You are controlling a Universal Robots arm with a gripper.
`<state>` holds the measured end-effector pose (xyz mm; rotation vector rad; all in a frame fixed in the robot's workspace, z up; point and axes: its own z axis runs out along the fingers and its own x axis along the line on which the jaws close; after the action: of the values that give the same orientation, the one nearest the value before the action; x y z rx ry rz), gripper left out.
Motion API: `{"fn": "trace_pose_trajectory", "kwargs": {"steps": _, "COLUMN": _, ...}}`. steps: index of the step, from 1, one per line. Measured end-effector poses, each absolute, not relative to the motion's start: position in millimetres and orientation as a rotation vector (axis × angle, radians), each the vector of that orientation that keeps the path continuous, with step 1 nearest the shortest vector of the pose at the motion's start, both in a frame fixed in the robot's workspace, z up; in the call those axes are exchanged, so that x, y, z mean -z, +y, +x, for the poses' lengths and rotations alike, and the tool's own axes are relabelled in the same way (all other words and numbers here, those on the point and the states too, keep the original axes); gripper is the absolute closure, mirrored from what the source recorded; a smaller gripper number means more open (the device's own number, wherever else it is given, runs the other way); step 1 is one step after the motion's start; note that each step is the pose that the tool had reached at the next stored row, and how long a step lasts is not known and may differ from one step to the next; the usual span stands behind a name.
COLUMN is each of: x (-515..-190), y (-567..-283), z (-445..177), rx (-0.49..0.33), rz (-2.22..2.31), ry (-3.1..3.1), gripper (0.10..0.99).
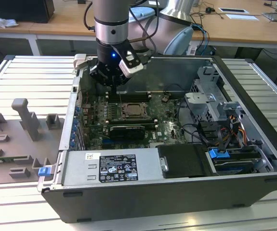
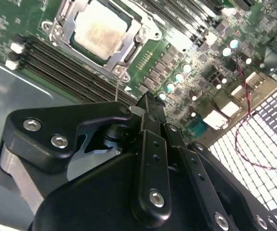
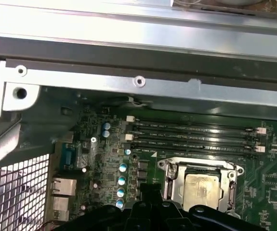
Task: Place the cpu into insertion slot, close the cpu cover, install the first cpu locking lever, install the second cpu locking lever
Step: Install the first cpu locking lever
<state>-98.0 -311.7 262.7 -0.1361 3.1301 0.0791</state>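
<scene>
The cpu [image 2: 99,30] shows its pale silver-beige face inside the insertion slot [image 1: 131,111] on the green board. The silver cpu cover [image 2: 113,60] lies flat around it as a frame. The cpu [image 3: 202,188] and the cpu cover [image 3: 176,185] also appear in the first wrist view. My gripper [image 2: 148,102] hangs above the board beside the memory slots, a short way from the socket's corner. Its black fingers meet at the tips, shut and holding nothing. A thin metal rod [image 2: 116,90] stands by that corner, just beyond the tips. In the exterior view my gripper [image 1: 114,88] sits behind the socket.
Long black memory slots [image 3: 191,137] run between socket and case wall. The case's metal rim [image 3: 138,81] lies close behind the gripper. A black card [image 1: 125,131], power supply [image 1: 110,167] and drive cage with cables [image 1: 215,115] fill the rest of the case. Grey fixtures [image 1: 25,118] stand outside it.
</scene>
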Motion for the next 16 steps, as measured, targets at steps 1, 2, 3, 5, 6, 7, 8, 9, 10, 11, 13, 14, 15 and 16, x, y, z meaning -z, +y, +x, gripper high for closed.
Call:
{"fn": "trace_pose_trajectory", "kwargs": {"steps": 1, "x": -262.6, "y": -310.3, "z": -98.1, "rx": -0.079, "rz": -0.137, "ry": 3.130, "gripper": 0.980}}
{"fn": "trace_pose_trajectory", "kwargs": {"steps": 2, "x": -262.4, "y": -307.5, "z": -98.1, "rx": -0.079, "rz": -0.137, "ry": 3.130, "gripper": 0.980}}
{"fn": "trace_pose_trajectory", "kwargs": {"steps": 3, "x": -262.2, "y": -303.9, "z": -98.1, "rx": -0.079, "rz": -0.137, "ry": 3.130, "gripper": 0.980}}
{"fn": "trace_pose_trajectory", "kwargs": {"steps": 5, "x": -262.0, "y": -299.1, "z": -98.1, "rx": -0.079, "rz": -0.137, "ry": 3.130, "gripper": 0.980}}
{"fn": "trace_pose_trajectory", "kwargs": {"steps": 6, "x": -262.0, "y": -297.8, "z": -98.0, "rx": -0.079, "rz": -0.137, "ry": 3.130, "gripper": 0.980}}
{"fn": "trace_pose_trajectory", "kwargs": {"steps": 7, "x": -261.8, "y": -296.2, "z": -97.9, "rx": -0.079, "rz": -0.137, "ry": 3.130, "gripper": 0.980}}
{"fn": "trace_pose_trajectory", "kwargs": {"steps": 8, "x": -261.8, "y": -295.8, "z": -97.8, "rx": -0.079, "rz": -0.137, "ry": 3.130, "gripper": 0.980}}
{"fn": "trace_pose_trajectory", "kwargs": {"steps": 9, "x": -261.8, "y": -295.7, "z": -97.7, "rx": -0.079, "rz": -0.137, "ry": 3.130, "gripper": 0.980}}
{"fn": "trace_pose_trajectory", "kwargs": {"steps": 10, "x": -261.7, "y": -295.4, "z": -97.2, "rx": -0.079, "rz": -0.137, "ry": 3.130, "gripper": 0.980}}
{"fn": "trace_pose_trajectory", "kwargs": {"steps": 11, "x": -261.6, "y": -295.1, "z": -96.7, "rx": -0.079, "rz": -0.137, "ry": 3.130, "gripper": 0.980}}
{"fn": "trace_pose_trajectory", "kwargs": {"steps": 13, "x": -261.6, "y": -293.7, "z": -94.8, "rx": -0.079, "rz": -0.137, "ry": 3.130, "gripper": 0.980}}
{"fn": "trace_pose_trajectory", "kwargs": {"steps": 14, "x": -261.5, "y": -292.6, "z": -93.4, "rx": -0.079, "rz": -0.137, "ry": 3.130, "gripper": 0.980}}
{"fn": "trace_pose_trajectory", "kwargs": {"steps": 15, "x": -261.4, "y": -291.8, "z": -92.1, "rx": -0.079, "rz": -0.137, "ry": 3.130, "gripper": 0.980}}
{"fn": "trace_pose_trajectory", "kwargs": {"steps": 16, "x": -261.3, "y": -291.0, "z": -90.6, "rx": -0.079, "rz": -0.137, "ry": 3.130, "gripper": 0.980}}
